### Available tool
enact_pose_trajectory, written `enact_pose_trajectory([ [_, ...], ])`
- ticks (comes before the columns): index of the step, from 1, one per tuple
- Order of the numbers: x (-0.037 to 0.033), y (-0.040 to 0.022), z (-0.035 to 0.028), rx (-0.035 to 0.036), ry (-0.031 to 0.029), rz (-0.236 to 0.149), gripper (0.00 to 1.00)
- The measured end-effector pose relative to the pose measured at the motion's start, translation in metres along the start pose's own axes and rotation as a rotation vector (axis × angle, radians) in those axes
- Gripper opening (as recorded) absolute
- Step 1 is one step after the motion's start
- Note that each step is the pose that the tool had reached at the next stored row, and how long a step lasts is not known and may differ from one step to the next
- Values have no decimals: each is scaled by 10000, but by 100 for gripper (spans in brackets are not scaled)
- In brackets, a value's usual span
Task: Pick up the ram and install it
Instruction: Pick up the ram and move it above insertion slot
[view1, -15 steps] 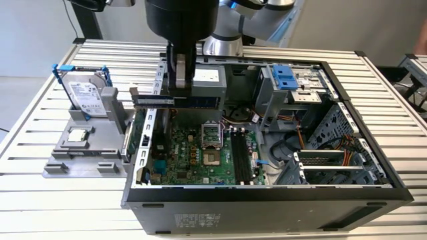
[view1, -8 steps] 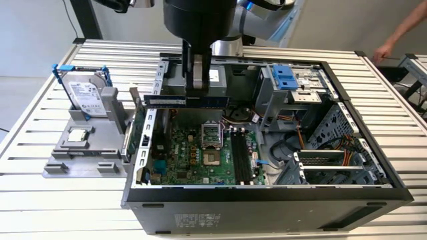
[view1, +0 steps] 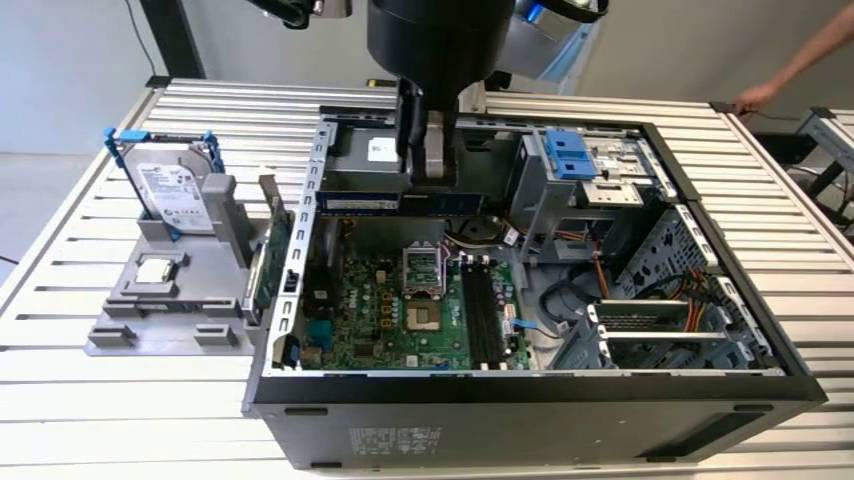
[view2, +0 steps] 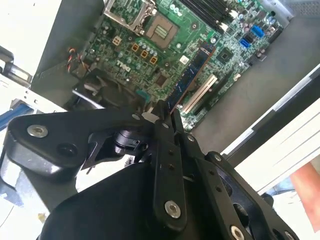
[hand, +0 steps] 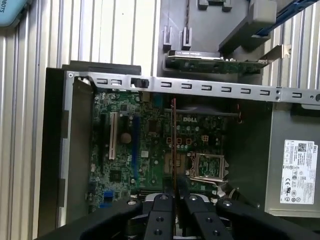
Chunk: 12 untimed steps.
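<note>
Slatted worktop (view1: 120, 400), open computer case (view1: 534, 388) at its middle.
Gripper (view1: 434, 180) fingers (hand: 161, 215) pinch the ram (view1: 360, 203) between them, edge-down above the motherboard (view1: 387, 310).

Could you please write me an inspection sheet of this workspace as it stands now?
Surface: slatted metal table, carrying an open computer case.
Job's things: ram held level above the case, not in the black slots of the motherboard.
Clutter: hard drive upright in a gray holder; green card standing beside the case.
Grippers: gripper shut on the ram, above the case.
Cables: orange and dark wires inside the case, apart from the ram.
Surroundings: a person's arm reaches toward the table's far edge at the exterior view's right.
</note>
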<state>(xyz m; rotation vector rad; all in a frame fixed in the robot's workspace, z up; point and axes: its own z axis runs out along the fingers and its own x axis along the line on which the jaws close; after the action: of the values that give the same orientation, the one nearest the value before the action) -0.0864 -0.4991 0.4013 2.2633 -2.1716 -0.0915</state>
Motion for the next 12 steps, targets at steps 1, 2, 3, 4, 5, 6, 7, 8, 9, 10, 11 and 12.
enact_pose_trajectory([
  [1,1,-27,-1,-3,0,-12,0],
  [2,2,-51,-2,-6,1,-23,0],
  [3,3,-77,-3,-8,1,-35,0],
  [4,4,-102,-5,-11,2,-48,0],
  [5,5,-128,-6,-14,2,-60,0],
  [6,6,-153,-7,-16,3,-72,0],
  [7,7,-178,-8,-19,4,-84,0],
  [8,8,-201,-9,-20,3,-95,0],
  [9,9,-226,-10,-23,4,-107,0],
  [10,10,-251,-11,-24,4,-116,0],
  [11,11,-276,-12,-27,4,-125,0],
  [12,12,-301,-14,-29,6,-134,0],
])
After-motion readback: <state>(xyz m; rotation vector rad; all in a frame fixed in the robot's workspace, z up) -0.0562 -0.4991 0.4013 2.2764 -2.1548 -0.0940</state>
